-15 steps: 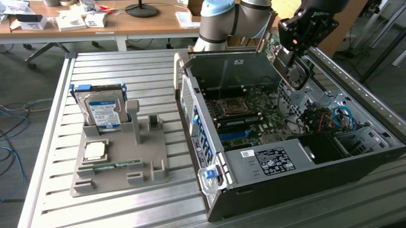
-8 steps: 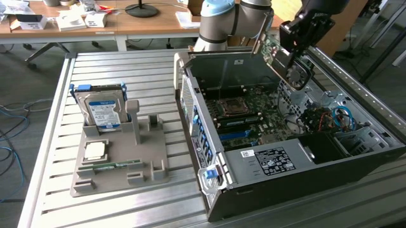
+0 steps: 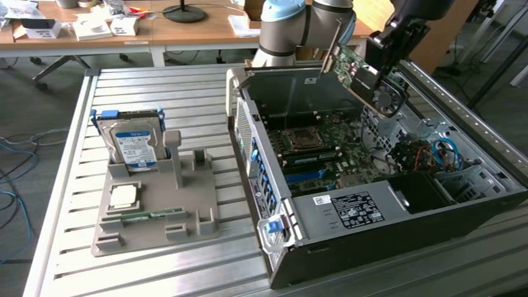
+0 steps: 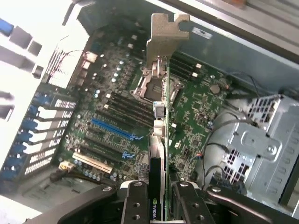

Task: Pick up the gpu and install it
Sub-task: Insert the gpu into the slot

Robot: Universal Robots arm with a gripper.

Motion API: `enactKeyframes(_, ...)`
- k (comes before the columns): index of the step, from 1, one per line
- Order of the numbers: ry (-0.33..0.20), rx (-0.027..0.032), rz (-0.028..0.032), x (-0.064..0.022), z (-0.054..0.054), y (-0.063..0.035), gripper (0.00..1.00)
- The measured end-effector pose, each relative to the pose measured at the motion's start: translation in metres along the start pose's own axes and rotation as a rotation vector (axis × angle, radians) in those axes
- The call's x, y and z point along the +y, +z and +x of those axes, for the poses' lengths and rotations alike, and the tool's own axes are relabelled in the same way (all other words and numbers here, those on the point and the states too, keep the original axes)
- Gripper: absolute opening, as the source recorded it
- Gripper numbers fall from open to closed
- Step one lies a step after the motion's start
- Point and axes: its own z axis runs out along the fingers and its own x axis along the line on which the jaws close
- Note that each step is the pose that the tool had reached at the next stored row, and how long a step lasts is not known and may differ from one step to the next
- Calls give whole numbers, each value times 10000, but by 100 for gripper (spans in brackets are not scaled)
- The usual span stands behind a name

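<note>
- Closest to the wrist cam: two black fingers (image 4: 135, 205), one on each side of the gpu (image 4: 159, 154). So the jaws are clamped on the card, which is seen edge-on with its silver bracket (image 4: 166, 39) at the far end.
- In the exterior view the gpu (image 3: 363, 71) is up in the air at about 1 o'clock. It's tilted over the far corner of the open PC case (image 3: 412, 213) and not touching anything inside, as far as I can tell.
- The motherboard (image 3: 330, 148) lies flat in the case under the card. The long blue slot (image 4: 114, 129) has nothing in it.
- Over at 9 o'clock the grey parts holder (image 3: 194, 213) sits on the slatted metal desk (image 3: 165, 86), well apart from the case. The hard drive (image 3: 132, 139) stands upright in it, with a chip (image 3: 123, 196) lying flat and a memory stick (image 3: 153, 215) on its long edge.
- My read on the step: pickup's done, and this is the carry/line-up part of the install. Nothing's seated yet.
- What seating would need, imo: the card levelled out and its long edge turned parallel to the slot, since right now it looks to run across it. The bracket has to face the rear panel openings, and it should go straight down so the connector edge doesn't catch on the socket or cables.
</note>
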Motion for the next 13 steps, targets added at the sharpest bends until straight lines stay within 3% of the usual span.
enactKeyframes(13, -2361, 202, -22, -2, 1, 24, 26)
